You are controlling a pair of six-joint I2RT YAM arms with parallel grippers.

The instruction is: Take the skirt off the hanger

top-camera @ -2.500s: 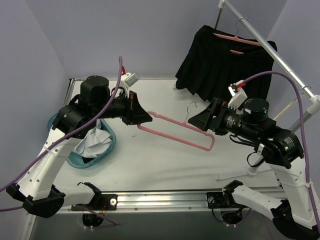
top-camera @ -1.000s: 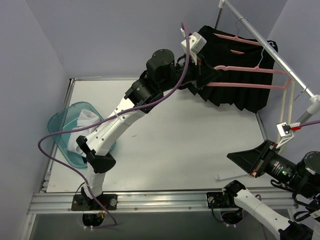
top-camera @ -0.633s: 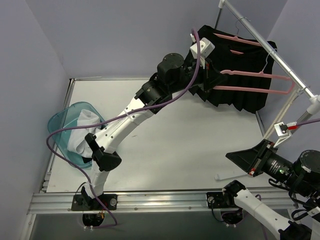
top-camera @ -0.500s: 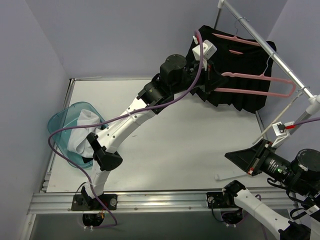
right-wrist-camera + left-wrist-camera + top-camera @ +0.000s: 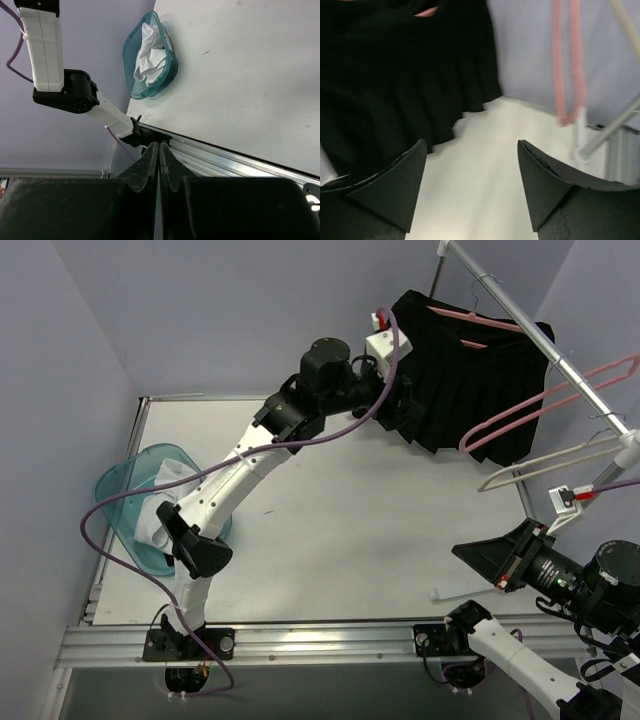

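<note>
The left gripper [image 5: 471, 145] is wide open, empty, beside the black skirt [image 5: 395, 75]; the right gripper [image 5: 158, 145] is closed on nothing. The skirt hangs hem-down from its pink hanger [image 5: 466, 317]

Parted end effector [image 5: 470, 187] — black skirt [image 5: 395, 75] ahead; pink hanger [image 5: 567, 60] right.

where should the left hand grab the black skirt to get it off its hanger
Probably the pleated hem at the lower left corner of the skirt, approached from the left and slightly below with the open left hand. The waist sits high on the pink hanger, while the hem hangs free and lies nearest that hand.
</note>
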